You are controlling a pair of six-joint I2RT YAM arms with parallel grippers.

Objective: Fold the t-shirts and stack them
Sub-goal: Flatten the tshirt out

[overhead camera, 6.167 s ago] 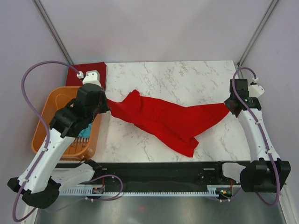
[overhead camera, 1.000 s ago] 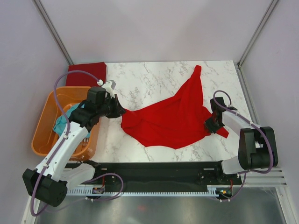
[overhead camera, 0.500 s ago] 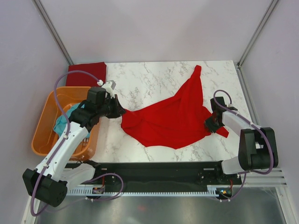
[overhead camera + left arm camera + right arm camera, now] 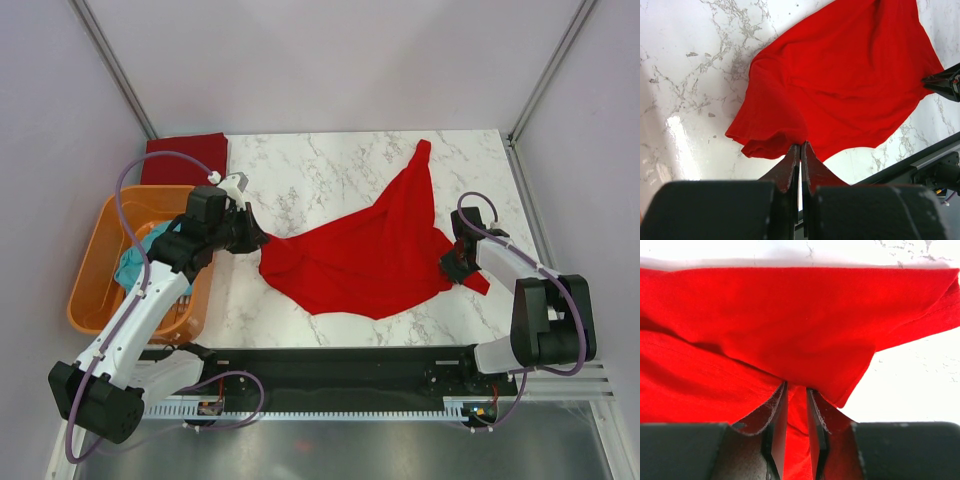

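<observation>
Left fingers (image 4: 787, 172) pinched tight on the red t-shirt (image 4: 365, 255) hem, right fingers (image 4: 775, 430) narrow w/ cloth between. Thin grips imo, if I tug hard one prob slips & it bunches.

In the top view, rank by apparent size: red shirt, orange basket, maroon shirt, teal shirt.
1. red shirt
2. orange basket
3. maroon shirt, folded
4. teal shirt, partly hidden by the left arm, so unsure

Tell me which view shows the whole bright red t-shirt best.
Top external: the bright red t-shirt lies fully in frame, so its whole outline shows. Left wrist crops its top edge; right wrist shows only close-up folds.
</observation>
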